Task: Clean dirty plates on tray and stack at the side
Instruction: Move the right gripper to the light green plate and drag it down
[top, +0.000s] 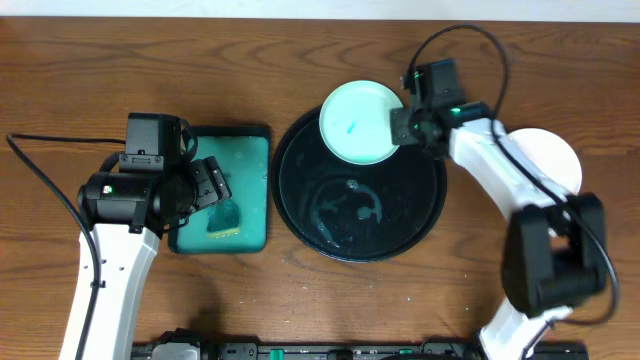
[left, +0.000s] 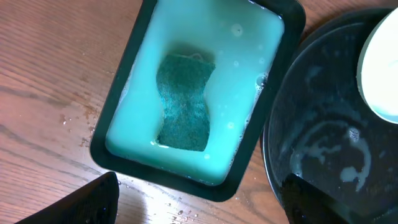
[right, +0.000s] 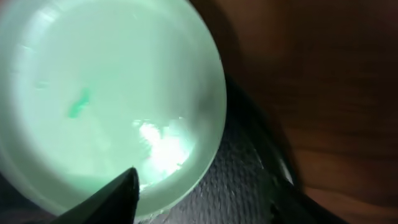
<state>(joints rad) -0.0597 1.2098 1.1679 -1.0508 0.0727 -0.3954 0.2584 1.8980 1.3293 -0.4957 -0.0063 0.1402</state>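
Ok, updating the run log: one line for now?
left gripper open over teal tray, sponge inside; right gripper open at plate rim; plate on black tray edge

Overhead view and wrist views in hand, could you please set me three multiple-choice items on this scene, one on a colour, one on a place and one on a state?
1. The sponge in the teal tray is: A pink; B green; C white.
2. The mint plate lies: A in the teal tray; B on the black tray, over its rim; C under the sponge.
3. The left gripper is: A shut on the sponge; B shut on the mint plate; C open and empty.

Answers:
1 B: the left wrist view shows it dark green in pale liquid.
2 B: the overhead view shows it overlapping the round tray's upper edge in the picture.
3 C: its fingers stand wide apart above the teal tray, gripping nothing.
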